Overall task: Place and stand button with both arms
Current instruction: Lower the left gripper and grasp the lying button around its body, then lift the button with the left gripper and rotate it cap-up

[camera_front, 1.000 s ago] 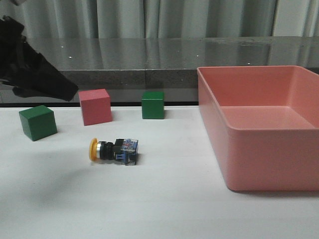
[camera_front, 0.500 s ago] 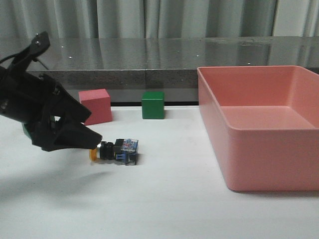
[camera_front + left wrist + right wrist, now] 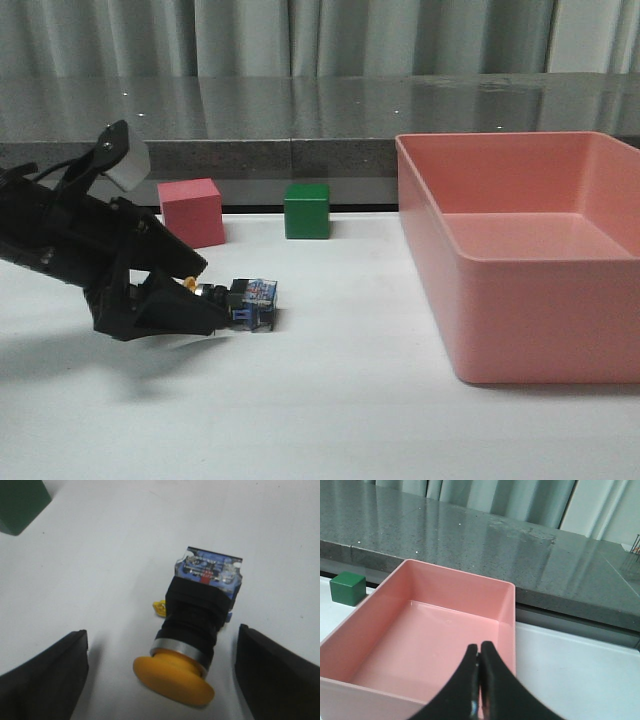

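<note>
Since half a second ago my left tool (image 3: pixel 205 295) has dropped lower and pushed forward, so its spread fingers (image 3: pixel 45 680) now flank the button's (image 3: pixel 192 630) yellow cap without touching it. The button (image 3: pixel 240 302) has not moved: it lies on its side on the white worktop (image 3: pixel 330 420), cap toward my left tool, clear-and-blue base pointing away. The pink bin (image 3: pixel 520 250) stands to the right, well apart from the button, and what I see of its inside holds nothing. My right tool (image 3: pixel 479 680) is held level, pointing toward the bin, with its fingers pressed together on nothing. Behind the button stand a red cube (image 3: pixel 190 212) and a green cube (image 3: pixel 306 210); my left arm covers the other green cube in the front view, and a green corner (image 3: pixel 20 502) shows in the left wrist view.
</note>
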